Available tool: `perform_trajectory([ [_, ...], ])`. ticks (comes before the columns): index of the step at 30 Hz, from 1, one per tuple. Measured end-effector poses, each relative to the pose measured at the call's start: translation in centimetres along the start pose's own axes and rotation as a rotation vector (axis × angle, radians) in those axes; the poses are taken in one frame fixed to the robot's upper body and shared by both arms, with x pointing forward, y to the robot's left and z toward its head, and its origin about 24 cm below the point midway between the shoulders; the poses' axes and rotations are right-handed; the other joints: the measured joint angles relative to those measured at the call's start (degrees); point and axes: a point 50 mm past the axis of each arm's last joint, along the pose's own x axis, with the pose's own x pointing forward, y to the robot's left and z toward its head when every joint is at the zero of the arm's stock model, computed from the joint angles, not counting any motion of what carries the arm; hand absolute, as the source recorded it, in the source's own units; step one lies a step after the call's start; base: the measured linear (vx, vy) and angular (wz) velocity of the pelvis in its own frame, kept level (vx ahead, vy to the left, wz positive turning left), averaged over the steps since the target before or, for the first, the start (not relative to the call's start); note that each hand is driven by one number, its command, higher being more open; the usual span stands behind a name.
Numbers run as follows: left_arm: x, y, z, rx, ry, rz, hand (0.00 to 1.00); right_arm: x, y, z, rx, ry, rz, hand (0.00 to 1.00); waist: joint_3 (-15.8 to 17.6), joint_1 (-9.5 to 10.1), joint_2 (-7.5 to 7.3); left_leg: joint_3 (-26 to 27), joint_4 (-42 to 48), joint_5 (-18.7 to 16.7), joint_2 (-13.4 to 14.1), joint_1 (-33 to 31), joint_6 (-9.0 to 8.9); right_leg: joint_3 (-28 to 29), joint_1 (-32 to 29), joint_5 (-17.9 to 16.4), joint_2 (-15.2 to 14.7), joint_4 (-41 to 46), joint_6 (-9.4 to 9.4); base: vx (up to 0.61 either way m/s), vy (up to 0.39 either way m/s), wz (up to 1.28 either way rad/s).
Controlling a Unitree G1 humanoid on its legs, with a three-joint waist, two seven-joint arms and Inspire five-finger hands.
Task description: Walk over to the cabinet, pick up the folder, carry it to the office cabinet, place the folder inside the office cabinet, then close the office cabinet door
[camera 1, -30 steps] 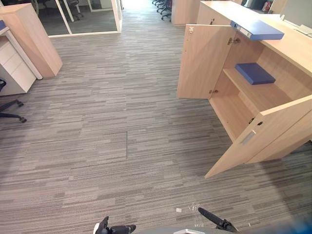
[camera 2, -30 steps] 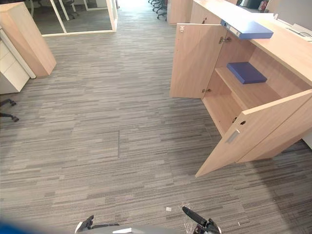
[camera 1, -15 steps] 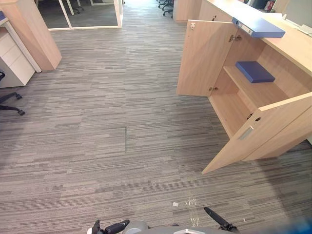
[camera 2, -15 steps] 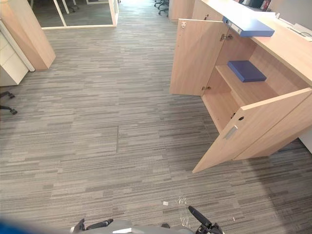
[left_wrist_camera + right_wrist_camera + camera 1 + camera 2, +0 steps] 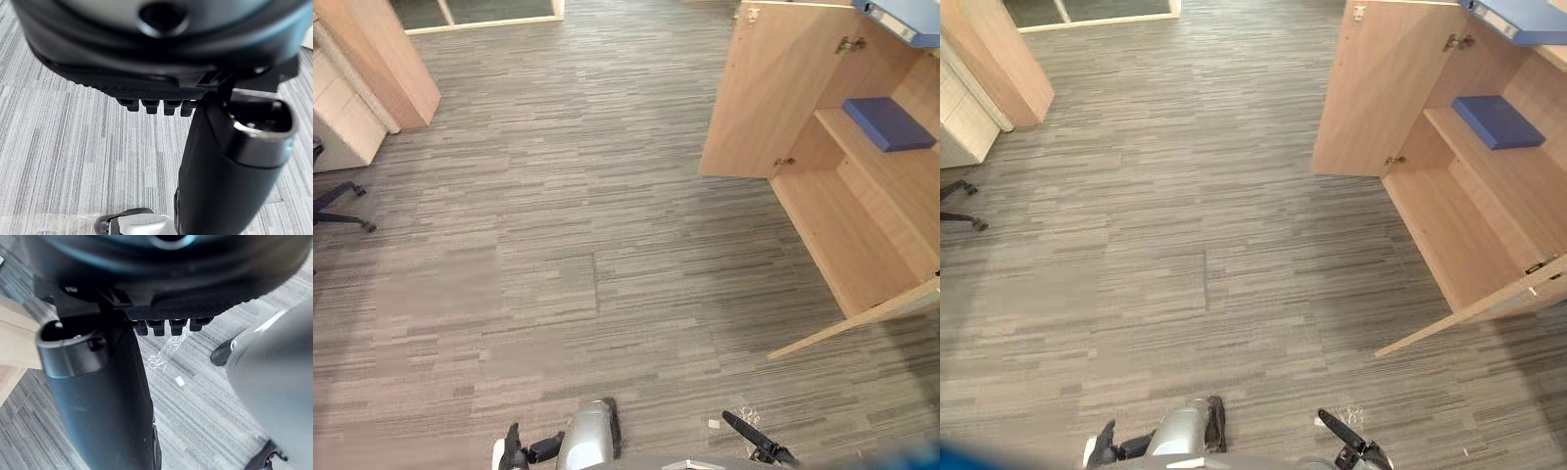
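Grey striped carpet (image 5: 558, 245) before an open wooden office cabinet (image 5: 852, 235).
A blue folder (image 5: 888, 122) lies flat on its shelf (image 5: 901, 176), a second folder (image 5: 1533, 18) on top. Left hand (image 5: 519, 452) and right hand (image 5: 756, 446) hang low, fingers relaxed, holding nothing.

The dark, fingered left hand (image 5: 515, 452) is held low at about 7 o'clock in the head views. The dark right hand (image 5: 751, 440) is held low at about 5 o'clock, stretched out straight towards 10 o'clock. In the left wrist view the fingers (image 5: 155, 105) are seen end-on in a straight, relaxed row, with the thick thumb (image 5: 230, 166) standing out beside them. The same pose is seen in the right wrist view.
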Motion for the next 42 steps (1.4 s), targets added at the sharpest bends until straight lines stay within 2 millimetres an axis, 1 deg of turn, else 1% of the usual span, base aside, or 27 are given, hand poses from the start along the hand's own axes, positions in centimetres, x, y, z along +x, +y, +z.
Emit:
perform_trajectory([
  [2, -0.1, 0.7, -1.2, 0.007, 0.049, 0.016, 1.0, -0.1, -0.3, -0.9, -0.017, 0.033, -0.008, 1.0, -2.65, -0.58, -1.27, 2.86, -2.94, 0.42, -3.36, 4.34, 0.85, 0.43, -0.19, 0.85, -4.05, 2.85, 1.05, 0.36, 0.243, -0.52],
  [4, -0.1, 0.8, -1.4, -0.003, 0.056, 0.017, 1.0, 0.0, -1.0, -1.3, -0.011, 0.05, -0.026, 1.0, -3.86, -0.56, -1.76, 2.48, -1.09, -0.98, -6.31, 5.48, 0.11, 1.41, -0.81, 2.95, -8.04, 10.5, 1.76, 0.2, 0.258, -0.47],
  [5, -0.4, 0.6, -1.9, -0.008, 0.065, 0.011, 1.0, 0.1, -2.1, -1.0, -0.008, 0.042, -0.056, 1.0, -5.56, -0.65, -0.6, 1.12, -9.87, 1.54, -8.79, 7.94, 3.76, 1.36, -4.41, 3.12, -9.14, 18.59, 1.39, -0.02, 0.181, -0.19],
  [7, -0.1, 0.8, -1.4, -0.003, 0.05, 0.002, 1.0, 0.1, -2.6, -1.2, -0.011, 0.044, -0.064, 1.0, -6.09, -1.43, -2.04, 1.2, -13.74, 1.55, -13.01, 12.21, 4.34, 1.11, -10.28, 6.6, -13.54, 31.81, -4.09, 0.11, 0.147, 0.08],
  [8, 0.1, 0.8, -0.9, -0.01, 0.038, -0.005, 1.0, 0.2, -2.4, -0.6, -0.012, 0.025, -0.059, 1.0, -5.63, -2.39, -2.26, 0.54, -15.75, 1.29, -14.66, 15.04, 5.4, -1.16, -14.04, 11.1, -16.17, 41.42, -9.62, 0.25, 0.139, 0.22],
  [9, 0.2, 0.6, -0.3, -0.011, 0.024, -0.02, 1.0, 0.2, -1.6, 0.5, -0.017, -0.007, -0.04, 1.0, -4.16, -3.58, -1.98, -0.63, -17.43, 1.33, -14.94, 18.47, 5.67, -5.38, -17.01, 9.62, -17.56, 50.98, -10.48, 0.31, 0.127, 0.26],
  [10, 0.3, 0.5, -0.1, 0.0, 0.017, -0.032, 1.0, 0.2, -1.3, 0.9, -0.039, -0.026, -0.028, 1.0, -3.95, -4.19, -1.86, -1.31, -18.44, 1.39, -14.56, 19.5, 5.77, -8.05, -18.37, 7.56, -17.2, 54.05, -10.21, 0.22, 0.05, 0.21],
  [11, 0.4, 0.0, 0.7, 0.024, -0.008, -0.058, 1.0, 0.1, -0.8, 1.6, -0.082, -0.065, -0.008, 1.0, -3.6, -4.57, -0.97, -1.85, -19.76, 1.46, -13.57, 21.12, 5.86, -11.51, -20.86, 3.68, -15.54, 56.63, -9.48, 0.27, 0.039, 0.07],
  [13, 0.8, -1.1, 2.8, 0.095, -0.073, -0.126, 1.0, -0.3, 1.6, 3.6, -0.166, -0.16, 0.068, 1.0, -0.39, -4.93, 0.48, -2.51, -21.5, 1.56, -9.74, 24.61, 5.65, -17.12, -24.8, -4.68, -6.77, 49.8, -5.19, 0.27, -0.031, 0.06],
  [14, 0.9, -1.2, 3.3, 0.113, -0.091, -0.135, 1.0, -0.4, 2.2, 3.8, -0.175, -0.178, 0.087, 1.0, 0.3, -5.08, 0.36, -2.74, -21.64, 1.6, -9.19, 25.31, 5.49, -17.59, -25.64, -5.59, -4.68, 46.14, -4.99, 0.27, -0.103, 0.17],
  [16, 1.1, -1.7, 5.3, 0.145, -0.149, -0.153, 1.0, -0.8, 3.5, 3.7, -0.157, -0.206, 0.132, 1.0, 1.23, -5.44, -0.52, -3.53, -22.88, 1.01, -7.92, 27.55, 3.6, -16.95, -29.17, -4.2, 1.82, 27.85, -3.79, 0.25, -0.134, 0.28],
  [17, 1.1, -1.8, 5.5, 0.145, -0.155, -0.156, 1.0, -0.8, 3.6, 3.6, -0.145, -0.203, 0.136, 1.0, 1.27, -5.53, -0.7, -3.75, -23.81, 0.7, -7.88, 28.34, 2.99, -16.93, -29.66, -2.38, 2.78, 22.82, -3.72, 0.24, -0.16, 0.42],
  [18, 1.0, -2.2, 6.0, 0.153, -0.178, -0.168, 1.0, -0.8, 3.6, 3.1, -0.122, -0.183, 0.139, 1.0, 1.44, -5.69, -1.7, -4.18, -25.48, -0.04, -8.39, 30.18, 1.74, -16.47, -30.04, 2.84, 3.7, 13.71, -4.13, 0.29, -0.194, 0.38],
  [19, 0.9, -2.5, 6.1, 0.164, -0.189, -0.176, 1.0, -0.8, 3.4, 2.7, -0.093, -0.163, 0.135, 1.0, 1.82, -6.26, -2.5, -4.81, -26.56, -0.79, -8.38, 32.75, 0.51, -15.23, -29.24, 11.54, 4.34, 11.47, -6.52, 0.32, -0.218, 0.29],
  [20, 0.8, -3.0, 5.9, 0.161, -0.186, -0.186, 1.0, -0.7, 3.2, 2.8, -0.086, -0.162, 0.131, 1.0, 1.91, -6.44, -2.15, -5.17, -26.99, -1.11, -7.64, 33.74, -0.04, -15.54, -28.81, 12.19, 5.29, 11.61, -8.85, 0.38, -0.24, 0.0],
  [21, 0.5, -3.7, 5.6, 0.148, -0.176, -0.203, 1.0, -0.7, 3.2, 3.2, -0.084, -0.169, 0.133, 1.0, 1.79, -6.34, -0.77, -4.96, -27.09, -1.22, -6.04, 33.74, -1.01, -15.66, -29.21, 10.32, 6.95, 12.31, -9.31, 0.34, -0.194, -0.17],
  [25, 0.3, -4.4, 5.1, 0.088, -0.141, -0.214, 1.0, -0.4, 2.1, 2.2, 0.031, -0.109, 0.093, 1.0, 2.06, -6.56, 0.06, -3.71, -22.53, -0.84, -1.33, 34.24, -3.45, -16.75, -26.06, 6.0, 11.5, 12.06, -10.95, 0.41, -0.257, -0.13],
  [26, 0.4, -3.9, 4.8, 0.041, -0.12, -0.193, 1.0, -0.4, 1.6, 1.5, 0.061, -0.09, 0.074, 1.0, 1.99, -6.73, 0.0, -3.76, -14.06, -1.61, 1.12, 32.11, -4.73, -17.17, -22.83, 5.13, 13.36, 9.67, -11.12, 0.39, -0.26, -0.02],
  [28, 0.5, -3.2, 4.4, -0.048, -0.093, -0.152, 1.0, -0.4, 0.2, 0.8, 0.068, -0.086, 0.046, 1.0, 1.54, -6.88, 0.97, -3.8, 5.7, -0.03, 5.44, 24.95, -4.09, -17.97, -18.2, 4.15, 16.19, 5.91, -12.55, 0.39, -0.249, -0.05],
  [29, 0.4, -2.9, 3.9, -0.122, -0.079, -0.125, 1.0, -0.4, -0.9, 0.4, 0.068, -0.088, 0.022, 1.0, 0.81, -6.72, 2.16, -4.18, 19.36, 5.91, 9.59, 19.6, -1.56, -17.44, -15.17, 3.47, 19.12, 4.14, -13.51, 0.4, -0.199, -0.42],
  [30, 0.3, -2.4, 3.5, -0.196, -0.061, -0.095, 1.0, -0.3, -1.7, 0.2, 0.062, -0.086, 0.005, 1.0, 0.37, -5.92, 2.91, -4.1, 29.97, 9.48, 12.91, 15.04, -0.76, -15.03, -12.62, 2.66, 21.61, 3.08, -14.65, 0.42, -0.161, -0.65],
  [31, 0.3, -2.1, 3.3, -0.223, -0.052, -0.082, 1.0, -0.3, -1.8, 0.1, 0.061, -0.083, 0.002, 1.0, 0.35, -5.5, 2.93, -4.04, 34.15, 9.04, 13.83, 13.28, -0.82, -13.79, -11.53, 2.18, 22.28, 2.92, -15.27, 0.55, -0.092, -1.0],
  [33, 0.6, -0.5, 2.8, -0.256, -0.041, -0.035, 1.0, -0.3, -1.6, -0.4, 0.053, -0.057, 0.004, 1.0, 0.65, -4.78, 1.1, -3.84, 40.41, 6.0, 12.9, 8.09, -1.44, -8.83, -6.99, 1.11, 22.55, 1.69, -16.18, 0.53, -0.061, -1.05],
  [35, 0.6, 0.4, 1.7, -0.245, -0.01, -0.002, 1.0, -0.3, -1.7, -1.2, 0.045, -0.018, -0.002, 1.0, 0.86, -3.66, -0.51, -4.64, 36.15, 1.62, 9.62, 3.07, -2.07, -3.67, -3.14, 0.77, 21.49, 0.02, -15.67, 0.5, -0.05, -1.23],
  [37, 0.5, 0.6, 2.1, -0.298, -0.031, 0.009, 1.0, -0.3, -1.8, -1.4, 0.037, -0.005, -0.007, 1.0, 0.99, -3.2, -0.78, -7.02, 25.66, -1.34, 5.97, -2.24, -3.42, -0.34, -0.86, -0.07, 20.76, -0.57, -14.24, 0.41, 0.011, -0.97],
  [39, 0.5, 0.2, 2.5, -0.301, -0.046, 0.002, 1.0, -0.3, -1.5, -1.3, 0.026, -0.007, 0.003, 1.0, 1.07, -2.94, -1.05, -9.57, 14.14, -1.71, 2.68, -3.68, -4.02, 2.17, 0.62, -0.73, 19.95, -0.94, -13.16, 0.4, 0.087, -0.82],
  [42, 0.3, 0.0, 1.9, -0.309, -0.015, 0.019, 1.0, -0.3, -0.9, -0.8, -0.001, -0.029, 0.025, 1.0, 0.96, -2.17, -0.76, -16.81, -8.37, 2.31, -1.68, -3.73, -4.97, 8.08, 4.36, -2.76, 19.6, -0.64, -10.08, 0.52, 0.227, -1.19],
])
